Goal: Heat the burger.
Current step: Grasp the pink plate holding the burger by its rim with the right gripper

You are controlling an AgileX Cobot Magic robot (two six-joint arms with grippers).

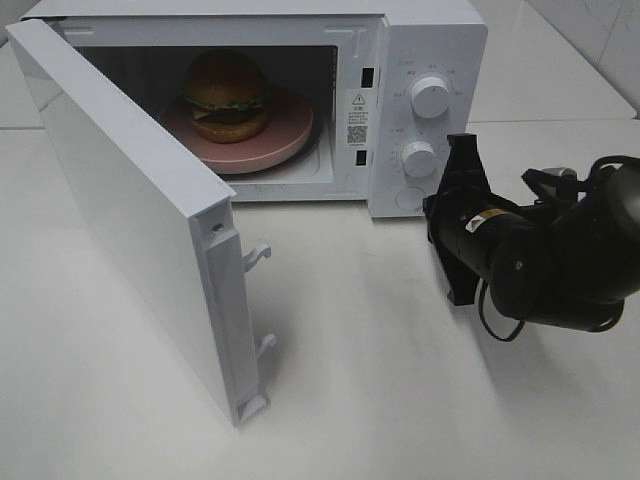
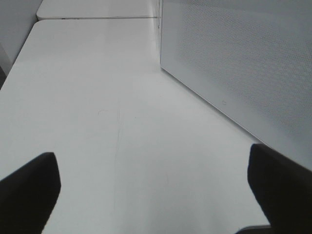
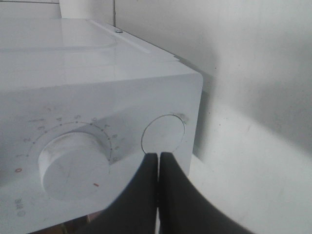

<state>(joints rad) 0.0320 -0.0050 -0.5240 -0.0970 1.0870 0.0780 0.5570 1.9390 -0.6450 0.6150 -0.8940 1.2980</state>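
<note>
The burger (image 1: pixel 227 95), with its golden-brown bun, green lettuce and dark patty, sits on a pink round plate (image 1: pixel 285 135) inside the white microwave (image 1: pixel 440 40). The microwave door (image 1: pixel 130 210) is swung wide open to the left. My right gripper (image 1: pixel 430 205) is shut and empty in front of the control panel. In the right wrist view its closed fingertips (image 3: pixel 158 157) sit at the lower edge of the round button (image 3: pixel 163 132), beside the lower knob (image 3: pixel 73 165). My left gripper (image 2: pixel 152 158) is open over bare table, with the door's outer face (image 2: pixel 234 63) beside it.
Two white knobs (image 1: pixel 430 97) (image 1: pixel 418 158) stand one above the other on the panel. Door latch hooks (image 1: pixel 257 255) stick out of the open door's edge. The white table (image 1: pixel 380 380) stretches in front of the microwave, and the right arm's black body (image 1: pixel 560 260) lies at the right.
</note>
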